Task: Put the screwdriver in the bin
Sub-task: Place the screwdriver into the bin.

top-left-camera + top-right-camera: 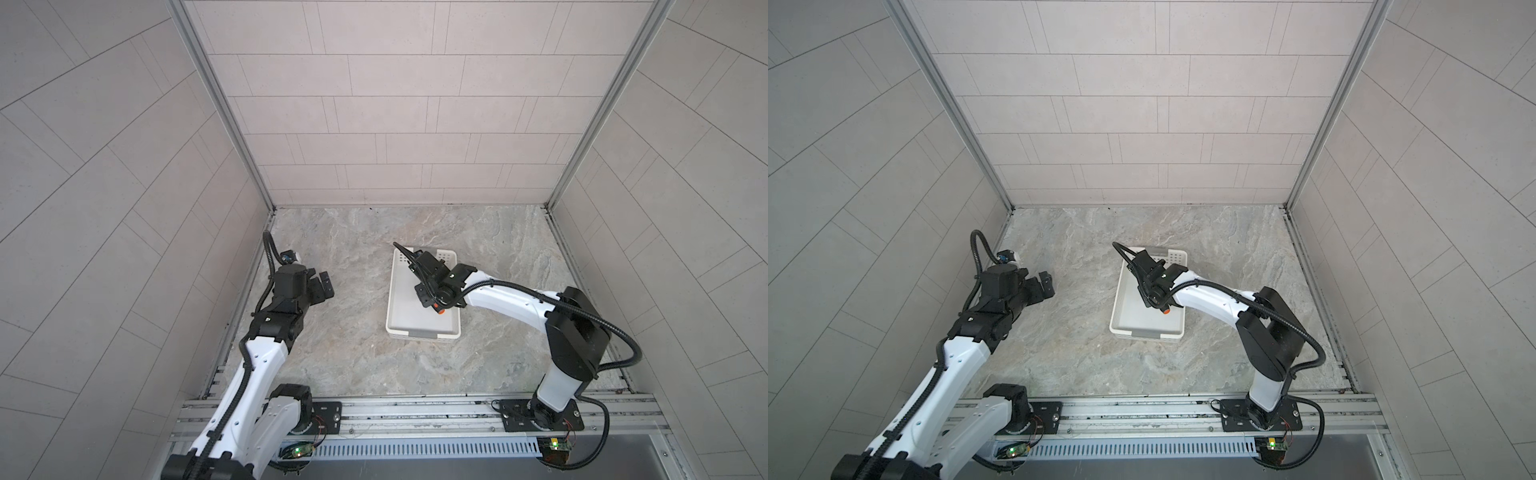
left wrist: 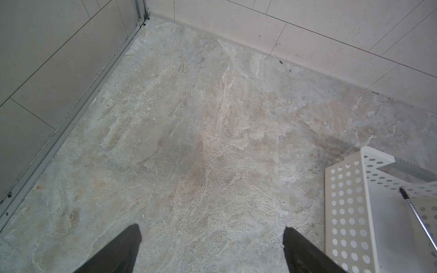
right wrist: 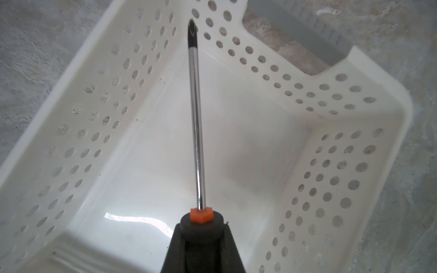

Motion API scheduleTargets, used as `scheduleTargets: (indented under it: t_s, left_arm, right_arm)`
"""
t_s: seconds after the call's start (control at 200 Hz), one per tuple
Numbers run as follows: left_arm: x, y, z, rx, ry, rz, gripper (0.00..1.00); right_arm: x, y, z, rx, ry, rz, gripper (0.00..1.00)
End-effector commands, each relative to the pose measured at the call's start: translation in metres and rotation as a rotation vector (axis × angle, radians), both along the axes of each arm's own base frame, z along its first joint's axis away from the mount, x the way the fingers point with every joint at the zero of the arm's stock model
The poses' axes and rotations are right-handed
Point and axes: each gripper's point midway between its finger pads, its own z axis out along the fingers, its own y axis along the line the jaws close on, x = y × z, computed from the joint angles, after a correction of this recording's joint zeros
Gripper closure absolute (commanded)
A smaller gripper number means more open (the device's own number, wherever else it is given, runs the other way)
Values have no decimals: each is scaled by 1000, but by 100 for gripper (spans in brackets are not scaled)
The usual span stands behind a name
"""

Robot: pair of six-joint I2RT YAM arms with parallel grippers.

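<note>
Orange-trimmed screwdriver [image 3: 197, 132] over white bin [image 3: 78, 163]

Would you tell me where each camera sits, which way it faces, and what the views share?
Top views: high above the robot's base, looking down at the table, the bin, both arms, the open left gripper and the right gripper holding the screwdriver.
Left wrist: on the left arm, facing bare table and a wall corner; its fingertips show, plus the bin's corner.
Right wrist: on the right arm, looking along the screwdriver's shaft into the bin; its jaws grip the handle.
Shared: all views show the bin and the screwdriver.
</note>
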Motion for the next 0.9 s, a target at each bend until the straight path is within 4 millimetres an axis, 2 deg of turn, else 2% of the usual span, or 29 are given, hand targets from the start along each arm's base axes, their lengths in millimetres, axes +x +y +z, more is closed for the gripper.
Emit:
scheduleTargets:
  t_s: [0.0, 0.42, 0.635, 0.891]
  left_arm:
    - [1, 1, -5, -10, 4, 17, 0]
    - [3, 0, -7, -10, 13, 18, 0]
    - [2, 1, -5, -10, 5, 20, 0]
    - [0, 1, -5, -12, 5, 20, 0]
  right_arm:
    - [11, 6, 0, 6, -24, -22, 98]
    - [18, 7, -33, -37, 18, -34, 92]
    - [17, 5, -38, -43, 22, -39, 84]
    - [18, 0, -41, -54, 21, -49, 80]
